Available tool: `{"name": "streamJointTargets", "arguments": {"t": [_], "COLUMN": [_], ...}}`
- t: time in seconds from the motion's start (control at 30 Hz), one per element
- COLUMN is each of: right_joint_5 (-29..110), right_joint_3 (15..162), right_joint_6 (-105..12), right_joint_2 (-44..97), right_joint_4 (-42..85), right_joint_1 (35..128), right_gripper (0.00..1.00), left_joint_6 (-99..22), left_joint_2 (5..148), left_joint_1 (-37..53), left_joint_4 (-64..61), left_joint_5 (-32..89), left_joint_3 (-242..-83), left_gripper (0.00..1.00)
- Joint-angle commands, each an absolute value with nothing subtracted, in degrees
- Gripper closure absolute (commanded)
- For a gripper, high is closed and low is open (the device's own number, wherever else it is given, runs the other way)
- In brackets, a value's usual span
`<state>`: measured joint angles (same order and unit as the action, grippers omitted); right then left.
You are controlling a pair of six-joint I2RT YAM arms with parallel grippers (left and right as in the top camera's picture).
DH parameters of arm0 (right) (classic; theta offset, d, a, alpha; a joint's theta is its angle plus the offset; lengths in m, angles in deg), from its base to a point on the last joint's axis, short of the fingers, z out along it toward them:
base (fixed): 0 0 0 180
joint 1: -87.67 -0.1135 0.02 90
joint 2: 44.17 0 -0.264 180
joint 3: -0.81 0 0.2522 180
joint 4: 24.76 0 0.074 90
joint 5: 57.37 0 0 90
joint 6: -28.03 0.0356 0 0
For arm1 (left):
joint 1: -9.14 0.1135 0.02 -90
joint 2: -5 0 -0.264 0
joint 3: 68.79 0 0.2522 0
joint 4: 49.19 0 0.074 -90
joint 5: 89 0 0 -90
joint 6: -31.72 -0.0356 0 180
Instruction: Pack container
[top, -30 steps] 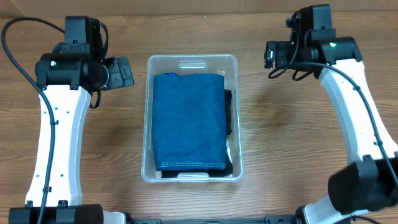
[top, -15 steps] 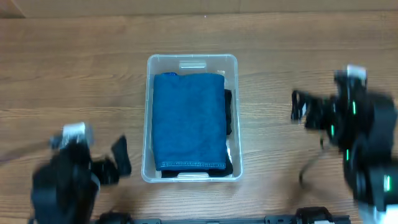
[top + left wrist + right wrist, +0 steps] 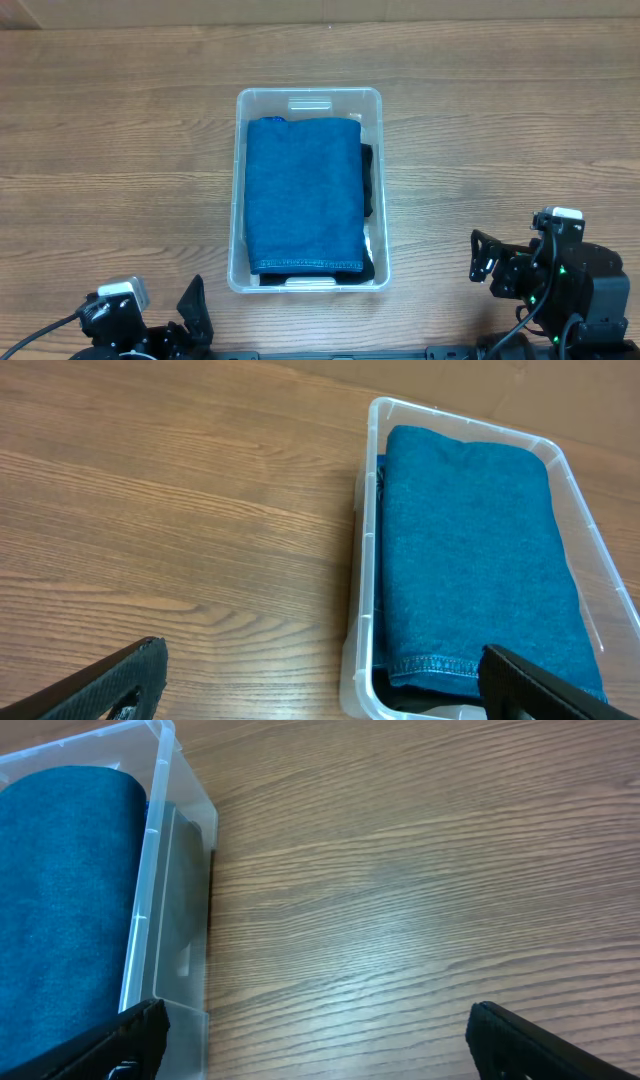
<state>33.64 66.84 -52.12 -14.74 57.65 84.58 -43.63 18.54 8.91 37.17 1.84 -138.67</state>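
Wooden table (image 3: 120, 150) bearing the clear container (image 3: 310, 92) at centre, its long side running near to far. A folded blue cloth (image 3: 304, 195) lies flat on top and fills most of the bin, which suggests packing is largely done. A black cloth (image 3: 367, 180) shows only along the right and near edges; its extent beneath is hidden. Left gripper (image 3: 320, 660) and right gripper (image 3: 482, 262) sit at the near edge, well apart from the bin, fingers spread and empty. Both arms are cut off by the frame.
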Motion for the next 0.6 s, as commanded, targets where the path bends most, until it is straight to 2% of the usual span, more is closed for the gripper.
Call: {"name": "streamJointTargets", "arguments": {"t": [0.0, 0.17, 0.27, 0.47, 0.57], "right_joint_5": [32.64, 32.09, 32.29, 32.92, 32.64], "right_joint_3": [66.69, 64.81, 57.73, 34.45, 25.95], "right_joint_6": [-51.90, -52.47, -54.74, -54.74, -54.98], "right_joint_2": [-14.80, -16.07, -22.63, -40.37, -43.48], "right_joint_4": [57.58, 53.73, 43.02, 18.06, 4.49], "right_joint_1": [84.53, 84.58, 84.86, 84.80, 84.80], "right_gripper": [0.00, 0.00, 0.00, 0.00, 0.00], "left_joint_6": [-43.01, -43.01, -43.01, -43.01, -43.01], "left_joint_2": [18.10, 18.10, 18.10, 18.10, 18.10], "left_joint_1": [9.13, 9.13, 9.13, 9.13, 9.13], "left_joint_4": [37.04, 37.02, 37.02, 37.02, 37.02], "left_joint_5": [1.21, 1.21, 1.21, 1.21, 1.21], "left_joint_3": [-138.28, -138.28, -138.28, -138.28, -138.28], "left_gripper": [0.00, 0.00, 0.00, 0.00, 0.00]}}
